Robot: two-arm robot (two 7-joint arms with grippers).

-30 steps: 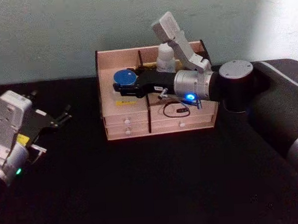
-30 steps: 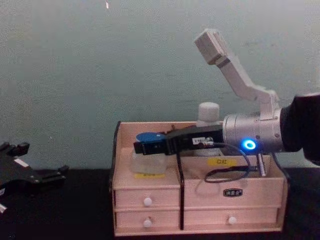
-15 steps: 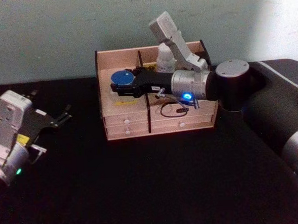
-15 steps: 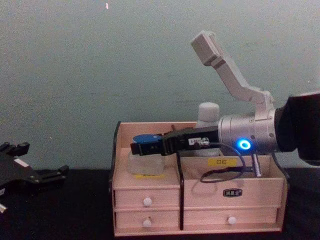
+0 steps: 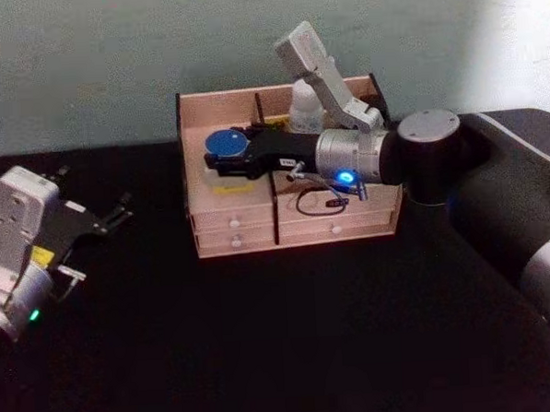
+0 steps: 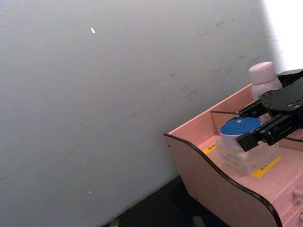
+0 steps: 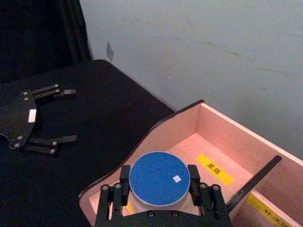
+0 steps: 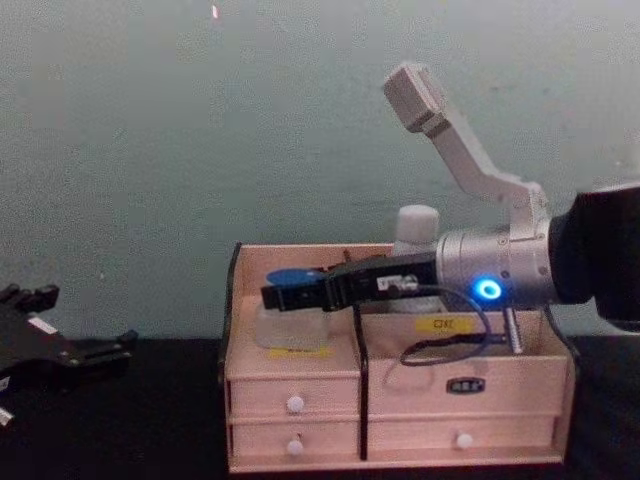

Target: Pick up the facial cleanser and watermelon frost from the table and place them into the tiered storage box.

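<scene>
The right claw (image 7: pixel 158 198) covers the sides of the blue-capped jar (image 7: pixel 159 178), so its label cannot be read. The white-capped bottle (image 8: pixel 417 228) is hidden below its neck by the right arm. The print on one of the tiered storage box's (image 8: pixel 300 400) yellow labels (image 7: pixel 216 170) can be read in the right wrist view. The left claw (image 8: pixel 60 345) is cut off by the chest view's edge.

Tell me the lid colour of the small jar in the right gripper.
Blue, on the small clear jar; clearest in the right wrist view.
</scene>
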